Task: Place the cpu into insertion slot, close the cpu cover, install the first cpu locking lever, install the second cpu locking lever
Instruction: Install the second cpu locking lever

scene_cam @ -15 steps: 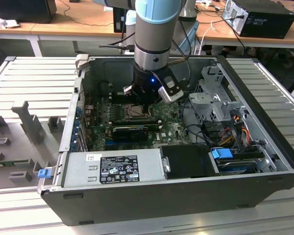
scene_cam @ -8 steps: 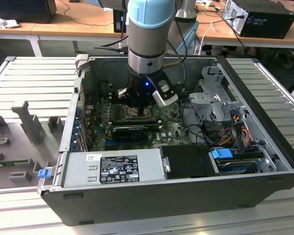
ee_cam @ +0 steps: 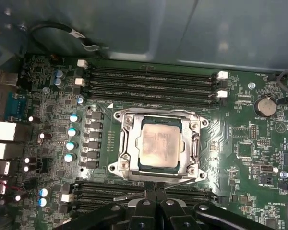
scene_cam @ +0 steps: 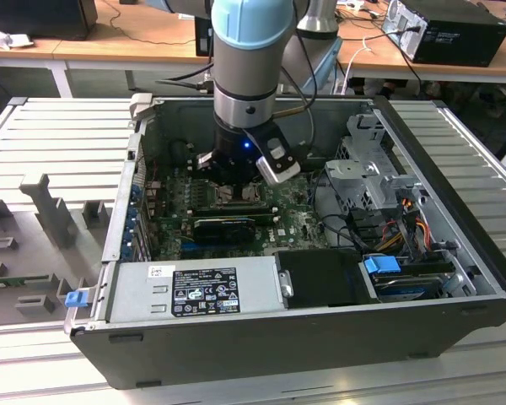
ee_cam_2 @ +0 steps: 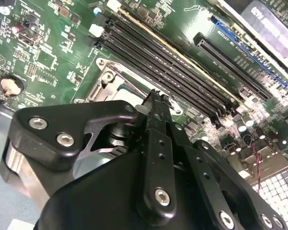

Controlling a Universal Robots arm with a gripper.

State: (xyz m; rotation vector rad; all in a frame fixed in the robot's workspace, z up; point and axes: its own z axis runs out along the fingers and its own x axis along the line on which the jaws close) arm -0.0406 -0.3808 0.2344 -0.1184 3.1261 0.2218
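First wrist view: cpu (ee_cam: pixel 158 144) seated in insertion slot (ee_cam: pixel 129 143), cpu cover (ee_cam: pixel 196 143) down over it; gripper (ee_cam: pixel 155 203) just off socket's near edge, jaws together, empty.

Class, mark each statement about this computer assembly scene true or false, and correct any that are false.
1. The cpu sits in the insertion slot. True.
2. The cpu cover stands raised, away from the chip. False: it lies flat, framing the chip.
3. The gripper is shut, its fingertips together beside the socket. True.
4. The gripper holds the cpu in the air. False: the chip lies in the socket, with nothing between the fingers.
5. Long black memory slots run along the socket on the green motherboard. True.
6. In the exterior view the arm hangs outside the computer case. False: it reaches down into the open case.
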